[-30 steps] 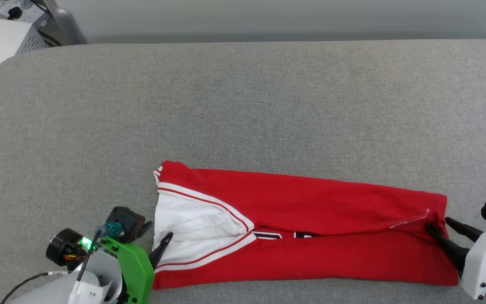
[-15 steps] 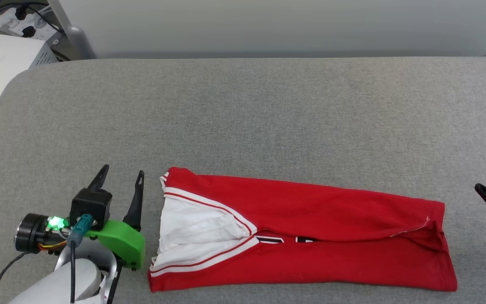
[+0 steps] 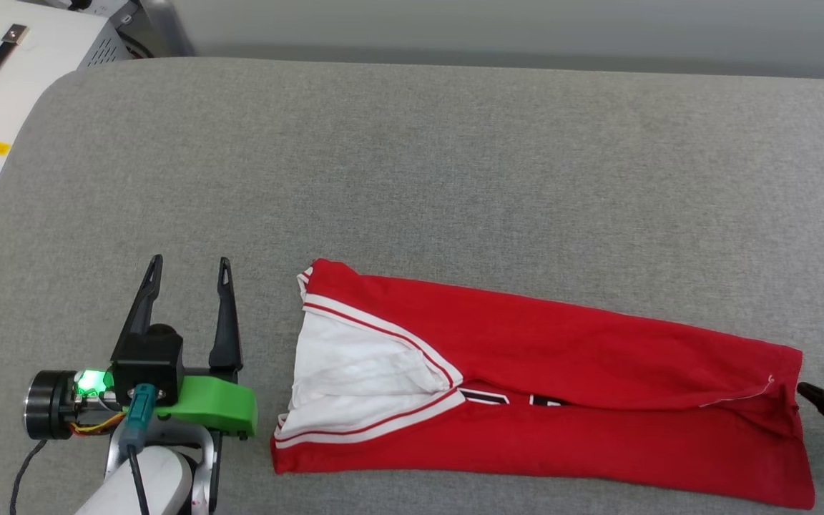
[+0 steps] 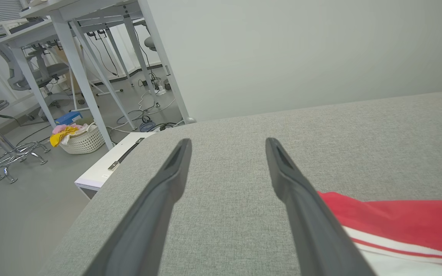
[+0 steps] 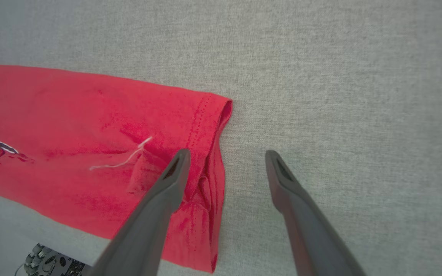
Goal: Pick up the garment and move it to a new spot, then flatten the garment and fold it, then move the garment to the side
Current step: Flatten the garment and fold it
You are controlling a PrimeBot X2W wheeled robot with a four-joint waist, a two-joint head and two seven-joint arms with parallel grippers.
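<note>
Seeing the left fingers (image 3: 226,322) spread wide with nothing between them, hovering over bare desk (image 3: 412,179) just beside the white-sleeve end of the garment (image 3: 562,357). Same deal with the right fingers (image 5: 157,203): wide apart, empty, straddling the hem edge, one over red fabric and the other over grey desk. Not touching the cloth, just hovering above it.

Out from there: lying flat near the front edge of the desk, already folded lengthwise into a long band. Sleeve and striped trim at the left end, hem at the right, a bit of black lettering peeking out along the fold.

Looks soft, light and floppy, so probably won't hold shape if lifted by one spot. Best to pinch through all the layers at the corners of both ends, and mind the loose thread near the hem.
</note>
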